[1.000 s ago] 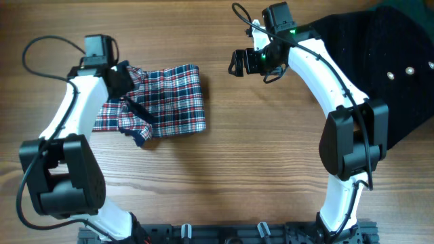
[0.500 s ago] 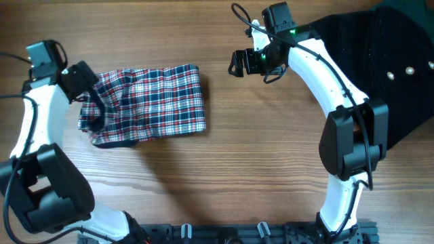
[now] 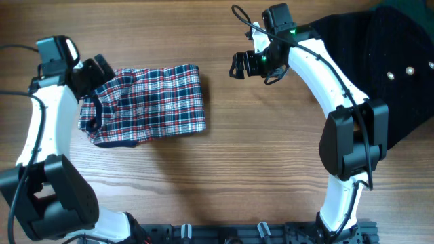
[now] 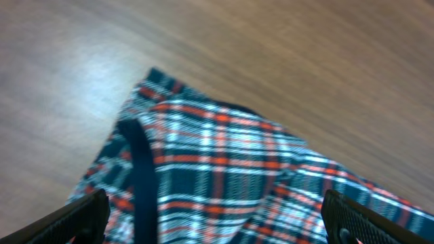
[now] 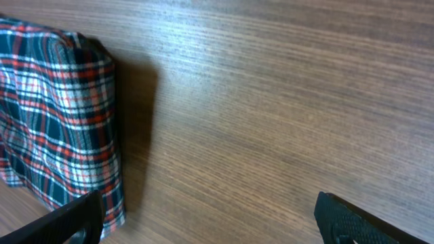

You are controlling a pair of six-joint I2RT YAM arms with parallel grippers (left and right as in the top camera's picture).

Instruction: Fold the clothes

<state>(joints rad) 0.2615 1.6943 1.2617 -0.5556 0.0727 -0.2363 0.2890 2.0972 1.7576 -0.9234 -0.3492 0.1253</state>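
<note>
The plaid garment (image 3: pixel 152 103) lies on the left half of the wooden counter (image 3: pixel 264 163), folded into a rough rectangle. Its right edge is fairly straight. Its left end is bunched and uneven, with a strip of navy trim (image 3: pixel 116 143) showing along the near-left corner.

The left pincer (image 3: pixel 97 69) is at the far-left corner of the garment. In the left wrist view its two fingertips (image 4: pixel 85 211) stand wide apart at the bottom corners of the frame, and nothing is clamped between them. Plaid cloth (image 4: pixel 224 169) crossed by a navy band (image 4: pixel 142 176) fills the space beneath. That view is blurred, so it is unclear whether the tips touch the fabric.

The right pincer (image 3: pixel 237 64) is over bare wood, to the right of the garment and apart from it. Its jaws are also spread wide and hold nothing. The right wrist view shows both fingertips (image 5: pixel 349 218) low in the frame. The garment's right edge (image 5: pixel 102 135) is at the left there and casts a shadow on the wood.

A black garment with small metal studs (image 3: pixel 397 64) lies at the far right of the counter, partly under the right arm.
</note>
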